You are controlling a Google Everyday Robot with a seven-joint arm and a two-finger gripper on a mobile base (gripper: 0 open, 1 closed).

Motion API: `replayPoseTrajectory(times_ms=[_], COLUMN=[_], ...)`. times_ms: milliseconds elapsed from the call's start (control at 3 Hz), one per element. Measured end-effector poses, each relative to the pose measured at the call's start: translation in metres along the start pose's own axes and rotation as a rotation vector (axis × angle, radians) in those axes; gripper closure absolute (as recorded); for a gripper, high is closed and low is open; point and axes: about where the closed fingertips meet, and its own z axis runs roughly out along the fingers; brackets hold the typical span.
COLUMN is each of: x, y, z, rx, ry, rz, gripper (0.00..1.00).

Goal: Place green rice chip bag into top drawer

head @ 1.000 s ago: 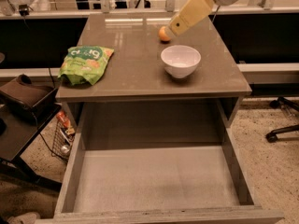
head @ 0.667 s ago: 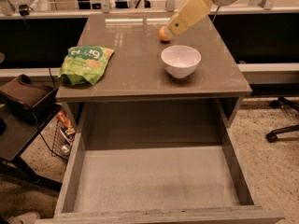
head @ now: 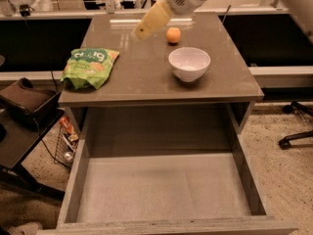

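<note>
The green rice chip bag (head: 89,66) lies flat on the left side of the grey table top (head: 146,80), near the front left corner. The top drawer (head: 164,190) stands pulled out below the table, and nothing lies on its pale-grey floor. My gripper (head: 146,24) hangs above the back middle of the table, its yellowish fingers pointing down and left. It is to the right of and behind the bag, apart from it, and holds nothing I can see.
A white bowl (head: 189,63) sits right of centre on the table. A small orange fruit (head: 173,35) lies behind it. A dark stand (head: 24,102) and a wire basket (head: 66,143) are at the left. A chair base (head: 296,126) is at the right.
My gripper has swung left across the back of the table, from beside the orange fruit toward the middle. The bag, bowl and drawer have not moved.
</note>
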Motion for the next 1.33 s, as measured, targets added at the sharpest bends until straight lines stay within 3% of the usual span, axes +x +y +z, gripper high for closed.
replayPoseTrajectory(times_ms=[333, 667, 1000, 1333], x=[-0.021, -0.047, -0.046, -0.035], y=[0.019, 0.059, 0.085, 0.096], z=[0.038, 0.080, 0.121, 0.169], rx=[-0.038, -0.092, -0.101, -0.084], ry=[-0.017, -0.041, -0.056, -0.075], rz=[0.080, 0.134, 0.150, 0.153], gripper=[0.00, 0.00, 0.00, 0.00])
